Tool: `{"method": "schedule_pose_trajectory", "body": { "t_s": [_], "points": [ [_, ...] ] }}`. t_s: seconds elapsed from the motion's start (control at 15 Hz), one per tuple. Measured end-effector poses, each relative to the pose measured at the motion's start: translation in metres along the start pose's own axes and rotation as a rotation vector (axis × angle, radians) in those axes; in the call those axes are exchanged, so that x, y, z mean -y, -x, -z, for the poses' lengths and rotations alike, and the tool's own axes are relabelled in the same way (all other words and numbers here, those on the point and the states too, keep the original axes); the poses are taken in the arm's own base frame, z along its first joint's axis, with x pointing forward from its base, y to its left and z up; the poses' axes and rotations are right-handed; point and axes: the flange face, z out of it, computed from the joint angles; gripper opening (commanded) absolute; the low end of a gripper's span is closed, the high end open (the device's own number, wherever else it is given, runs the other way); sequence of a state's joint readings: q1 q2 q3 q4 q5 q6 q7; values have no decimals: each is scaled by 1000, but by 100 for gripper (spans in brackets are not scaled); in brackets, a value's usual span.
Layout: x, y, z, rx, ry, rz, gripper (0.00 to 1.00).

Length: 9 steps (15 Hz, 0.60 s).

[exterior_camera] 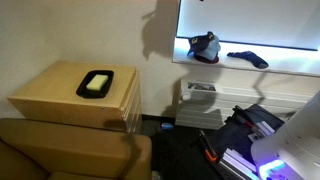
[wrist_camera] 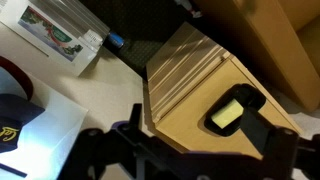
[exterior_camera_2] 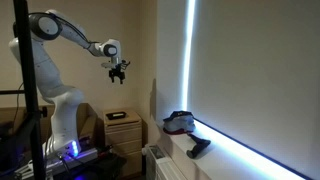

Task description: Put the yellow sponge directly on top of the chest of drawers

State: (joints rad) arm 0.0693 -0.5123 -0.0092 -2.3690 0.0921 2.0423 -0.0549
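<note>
Yellow sponge (exterior_camera: 96, 83) lies in the black tray (exterior_camera: 82, 92) on top of the chest of drawers (exterior_camera: 45, 95). I see my gripper (exterior_camera_2: 118, 72) well above that chest, fingers spread and empty.

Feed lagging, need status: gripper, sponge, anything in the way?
Gripper open, empty, high over chest. Sponge sits in black tray on chest top, not directly on wood. Nothing seen between gripper and sponge.

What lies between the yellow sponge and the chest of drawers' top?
A flat black tray; the yellow sponge rests in it, atop the chest of drawers, seen in an exterior view and the wrist view.
</note>
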Motion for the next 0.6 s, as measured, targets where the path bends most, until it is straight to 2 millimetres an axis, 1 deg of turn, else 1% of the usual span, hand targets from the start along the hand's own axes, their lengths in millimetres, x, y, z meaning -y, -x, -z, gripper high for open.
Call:
{"method": "schedule_pose_trajectory", "body": {
  "t_s": [0.53, 0.6],
  "points": [
    [0, 0, 0, 2, 6, 2, 100],
    [2, -1, -4, 17, 7, 12, 100]
  ]
}}
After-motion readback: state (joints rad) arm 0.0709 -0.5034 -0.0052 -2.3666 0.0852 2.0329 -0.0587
